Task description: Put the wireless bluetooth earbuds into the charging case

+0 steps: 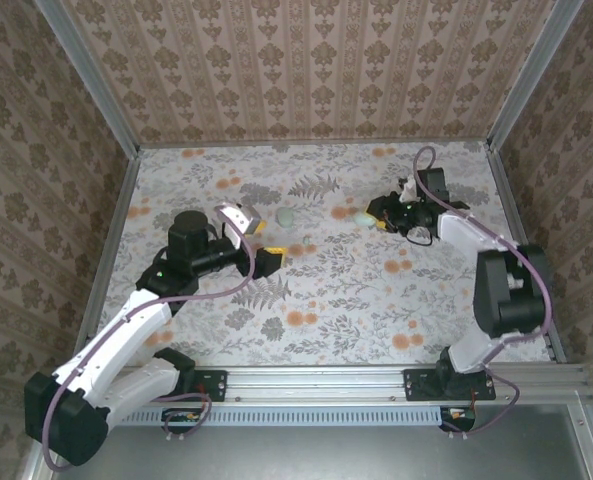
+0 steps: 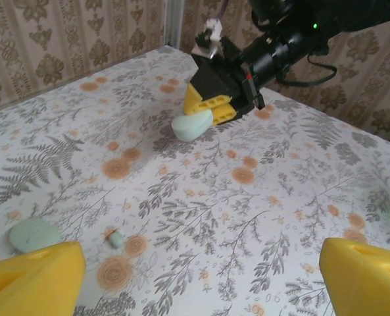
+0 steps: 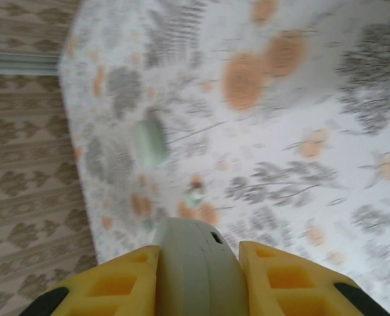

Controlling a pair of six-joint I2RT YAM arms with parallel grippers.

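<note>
We see a smooth, matt plastic charging case (image 3: 193, 270), a matt printed table cover (image 1: 336, 300), and a brushed metal rail (image 1: 376, 380) at six o'clock.

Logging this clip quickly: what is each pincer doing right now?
Left pincer: open, holding nothing.
Right pincer: closed on the pale green case.

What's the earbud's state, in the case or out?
Out. The earbud lies loose on the table, well apart from the case, which is clamped in the right gripper.
</note>
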